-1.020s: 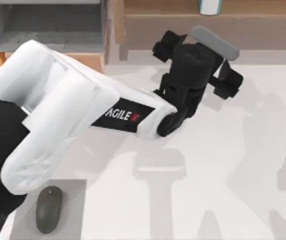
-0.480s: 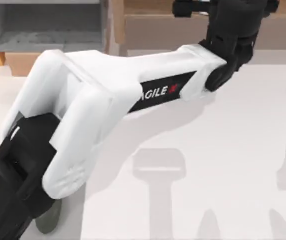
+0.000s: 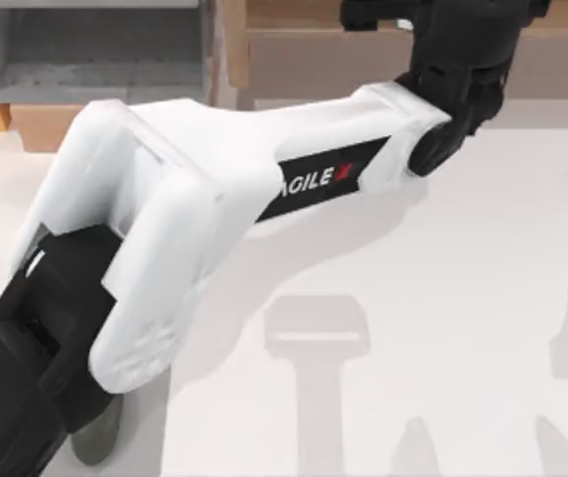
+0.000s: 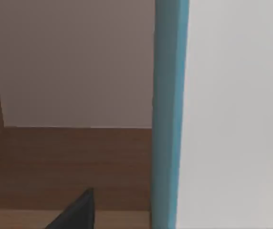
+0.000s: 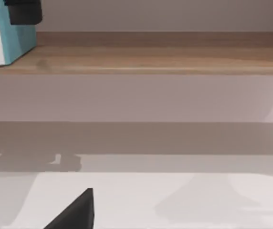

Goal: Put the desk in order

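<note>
One arm is at work: the left arm [image 3: 234, 199] stretches from seven o'clock across the desk [image 3: 443, 298] up to about one o'clock, where the left gripper [image 3: 443, 15] hangs over the wooden shelf [image 3: 324, 50] at the back edge. Whether its fingers are spread or closed I cannot tell. The left wrist view sits very close to a teal-and-white object [image 4: 174, 114] standing on the shelf's brown board, and the right wrist view shows the same item [image 5: 7, 33] far off on the shelf with a dark gripper part at its top.

A grey mouse [image 3: 95, 437] peeks out beneath the arm at seven o'clock, on its grey pad [image 3: 150, 417]. The white tabletop fills the middle of the top view, bordered by the shelf and a grey drawer unit [image 3: 95, 50] at eleven o'clock.

Likely risk: with the gripper this near the standing item, a slight sideways drift could tip it or push it along the shelf. The right arm stays parked.
</note>
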